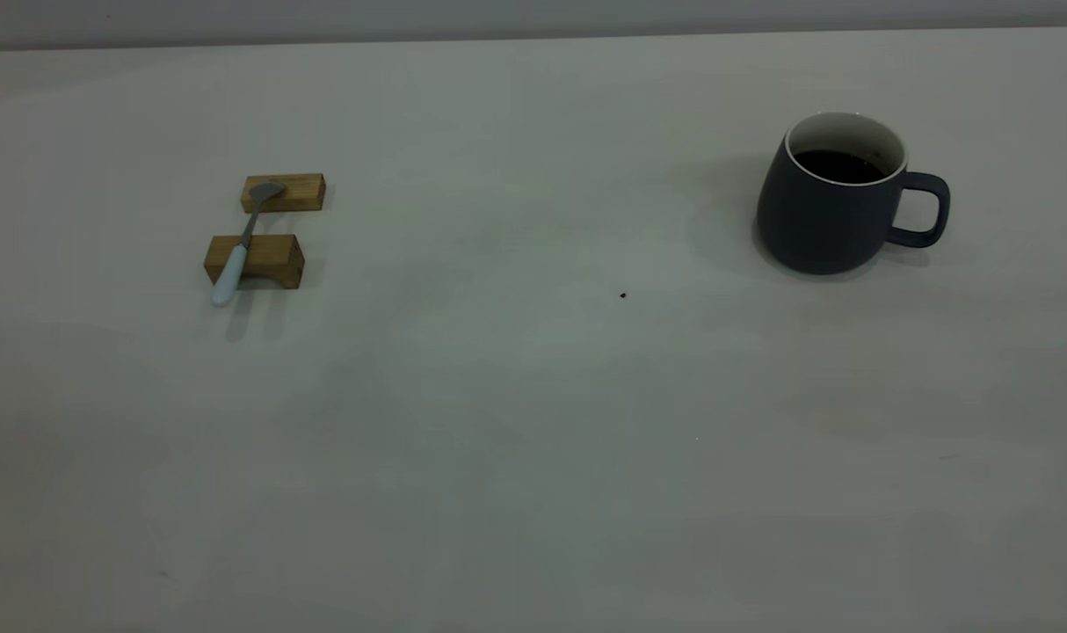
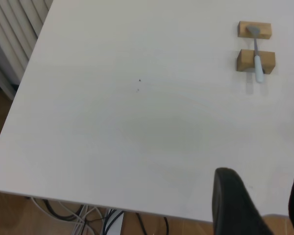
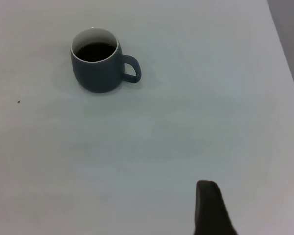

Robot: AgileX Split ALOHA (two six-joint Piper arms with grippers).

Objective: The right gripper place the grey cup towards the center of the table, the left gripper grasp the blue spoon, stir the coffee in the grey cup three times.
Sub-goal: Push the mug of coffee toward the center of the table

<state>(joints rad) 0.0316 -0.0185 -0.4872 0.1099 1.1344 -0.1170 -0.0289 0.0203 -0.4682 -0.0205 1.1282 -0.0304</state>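
The grey cup (image 1: 828, 220) stands upright at the right of the table (image 1: 533, 396), handle pointing right, with dark coffee (image 1: 841, 165) inside. In the right wrist view the grey cup (image 3: 95, 73) is far from my right gripper (image 3: 259, 200); one black finger (image 3: 208, 205) shows, with bare table beside it. The blue spoon (image 1: 239, 251) lies at the left across two wooden blocks, its bowl on the far one. In the left wrist view the blue spoon (image 2: 257, 58) is well away from my left gripper (image 2: 263, 181), which is open and holds nothing. Neither arm shows in the exterior view.
Two tan wooden blocks (image 1: 284, 192) (image 1: 257, 261) carry the spoon. A tiny dark speck (image 1: 622, 295) marks the table near the middle. The left wrist view shows the table's edge with cables (image 2: 88, 215) and wooden floor below it.
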